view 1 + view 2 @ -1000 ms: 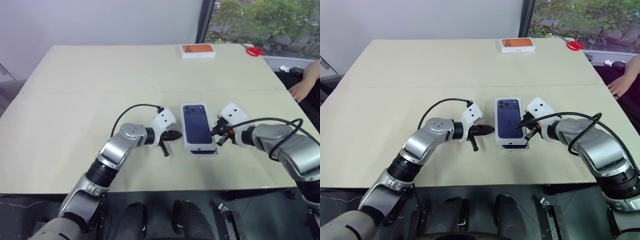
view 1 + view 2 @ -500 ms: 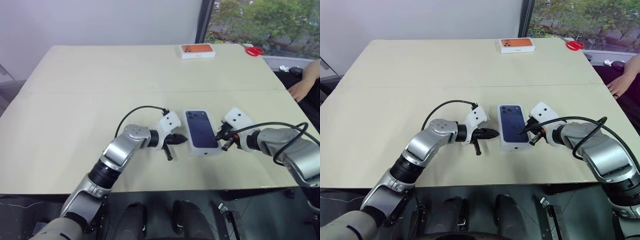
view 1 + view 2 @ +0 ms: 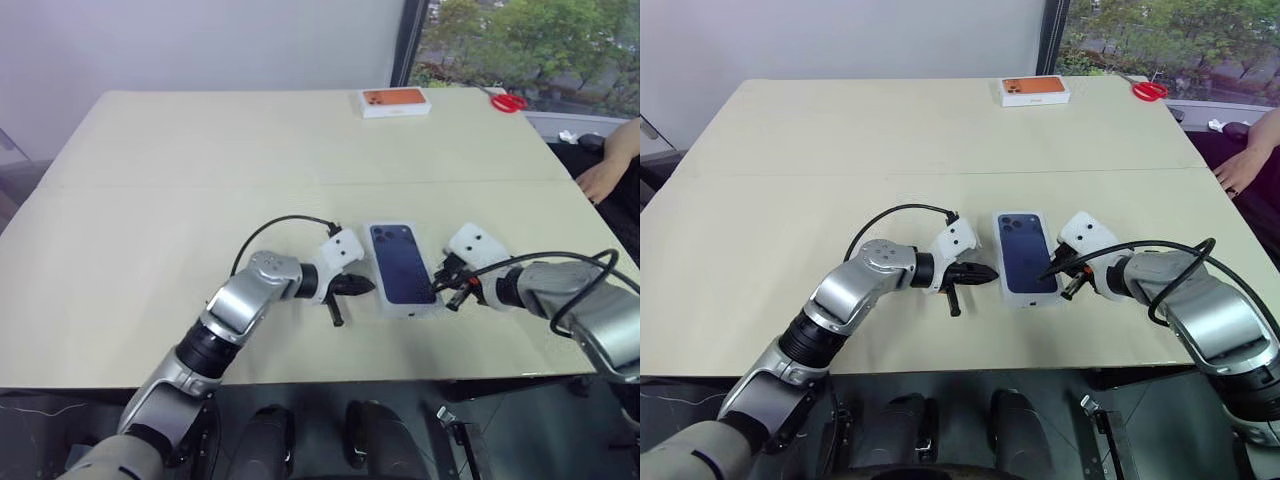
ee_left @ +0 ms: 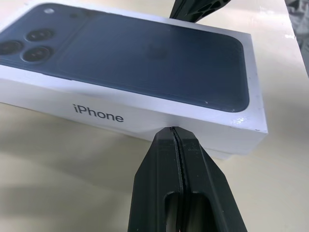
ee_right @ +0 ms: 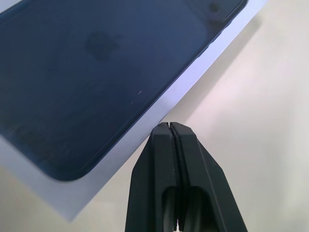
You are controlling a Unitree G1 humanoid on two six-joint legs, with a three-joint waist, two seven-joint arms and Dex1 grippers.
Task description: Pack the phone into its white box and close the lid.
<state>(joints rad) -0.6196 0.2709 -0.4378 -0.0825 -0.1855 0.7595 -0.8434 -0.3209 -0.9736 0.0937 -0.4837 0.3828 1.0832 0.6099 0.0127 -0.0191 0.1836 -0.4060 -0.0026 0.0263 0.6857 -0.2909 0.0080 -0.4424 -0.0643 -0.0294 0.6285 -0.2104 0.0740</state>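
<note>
The white box [image 3: 404, 270] lies near the table's front edge with its lid on. The lid's top [image 4: 145, 58] is printed with a dark navy phone picture, and "iPhone" is printed on its side. A thin strip of the base [image 4: 231, 153] shows under the lid. The phone itself is hidden. My left gripper [image 3: 366, 286] is shut, and its tip [image 4: 175, 130] rests against the box's left side. The right gripper [image 3: 1046, 274] is also shut, with its tip [image 5: 169, 125] at the box's right edge. Neither holds anything.
A white box with an orange top [image 3: 395, 101] sits at the table's far edge, with red scissors [image 3: 510, 102] beside it. A person's hand [image 3: 603, 181] rests at the right edge. The table's front edge [image 3: 330, 378] runs just below the grippers.
The lid sat askew over the base a second ago and now lies squarely on it. The box has slid slightly toward the front edge. Both grippers stayed shut at its sides.
</note>
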